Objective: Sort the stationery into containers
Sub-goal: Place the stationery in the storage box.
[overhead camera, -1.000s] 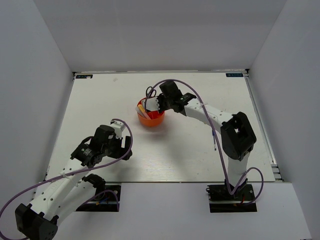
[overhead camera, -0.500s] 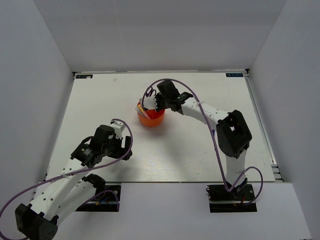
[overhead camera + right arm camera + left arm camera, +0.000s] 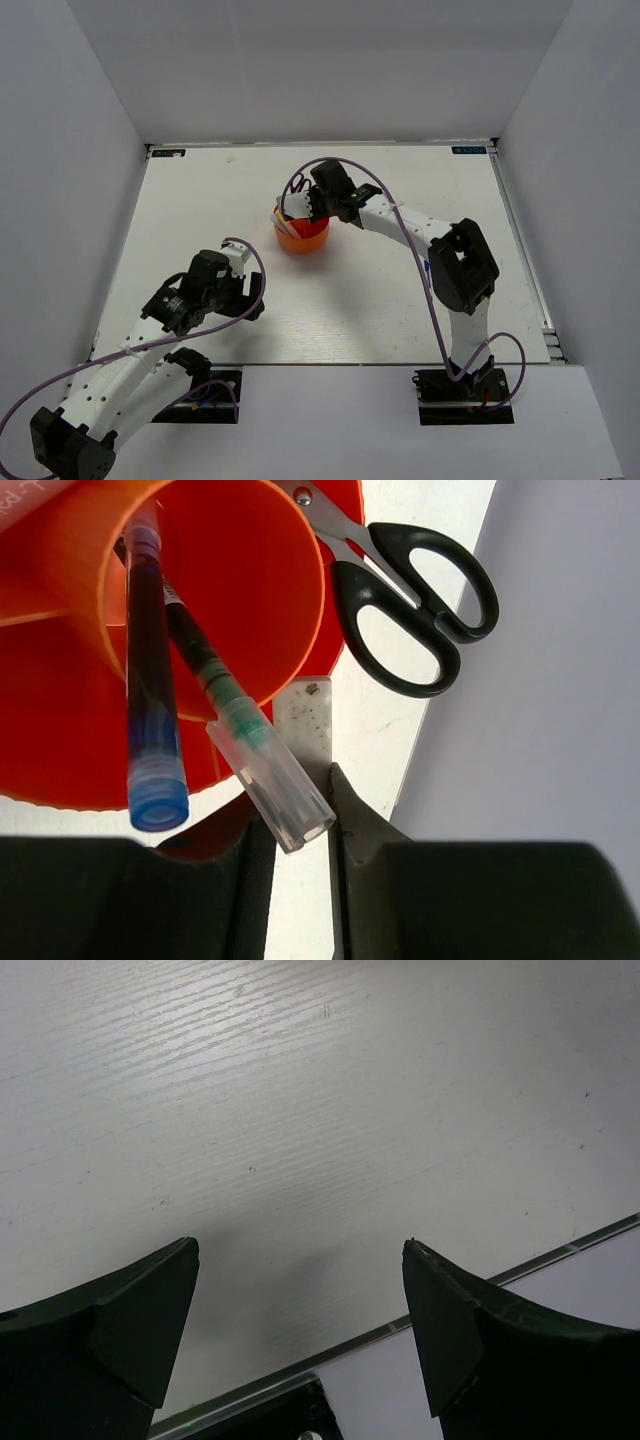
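By the bench's near edge the left gripper [image 3: 300, 1260] gapes wide, empty. Further in, the right gripper [image 3: 303, 805], tips half hidden, pinches a grey-white eraser block [image 3: 304, 718] beside the orange organiser [image 3: 255, 570], partly cut off, holding two pens [image 3: 150, 700] and scissors [image 3: 415, 600].

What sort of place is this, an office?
Probably a robot test booth: left arm and right arm bolted to a white table, plain white walls around, an orange organiser holding a green pen and scissors.

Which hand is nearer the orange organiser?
Right. The right hand is at the far-right rim of the organiser. The left hand is open over the table near its front edge, well apart from the organiser.
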Available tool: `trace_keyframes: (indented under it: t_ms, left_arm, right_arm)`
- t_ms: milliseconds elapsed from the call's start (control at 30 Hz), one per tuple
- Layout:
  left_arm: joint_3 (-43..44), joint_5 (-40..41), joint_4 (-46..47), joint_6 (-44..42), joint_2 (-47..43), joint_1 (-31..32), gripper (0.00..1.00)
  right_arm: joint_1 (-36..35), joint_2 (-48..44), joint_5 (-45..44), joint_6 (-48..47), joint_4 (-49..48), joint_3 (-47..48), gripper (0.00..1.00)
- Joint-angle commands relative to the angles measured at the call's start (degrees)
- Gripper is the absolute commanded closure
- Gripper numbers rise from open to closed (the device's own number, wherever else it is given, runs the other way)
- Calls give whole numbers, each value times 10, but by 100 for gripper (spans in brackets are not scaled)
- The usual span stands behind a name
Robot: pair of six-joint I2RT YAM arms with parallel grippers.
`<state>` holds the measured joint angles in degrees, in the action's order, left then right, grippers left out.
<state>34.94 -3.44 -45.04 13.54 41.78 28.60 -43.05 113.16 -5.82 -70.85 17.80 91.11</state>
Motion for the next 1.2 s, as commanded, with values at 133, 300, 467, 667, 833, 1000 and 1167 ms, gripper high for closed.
trace_keyframes:
  t_ms: [133, 300, 467, 667, 833, 1000, 1167]
  left_arm:
    - [-4, 3, 1, -4, -6, -2, 7]
    - [-5, 2, 2, -5, -7, -2, 7]
    - [-5, 2, 0, -4, -6, -2, 7]
    - [-5, 2, 1, -4, -6, -3, 7]
    - [-5, 2, 1, -6, -6, -2, 7]
    - [-7, 3, 2, -5, -6, -1, 7]
    - [-6, 2, 1, -5, -6, -2, 7]
  right_arm:
    - [-7, 13, -9, 4, -15, 26, 76]
    - [-4, 14, -12, 8, -18, 25, 78]
    - [-6, 17, -15, 9, -17, 22, 72]
    - [-8, 21, -28, 9, -22, 22, 70]
    - [-6, 19, -27, 11, -23, 21, 64]
    - [-8, 18, -27, 12, -26, 21, 54]
    - [-8, 16, -30, 12, -29, 21, 52]
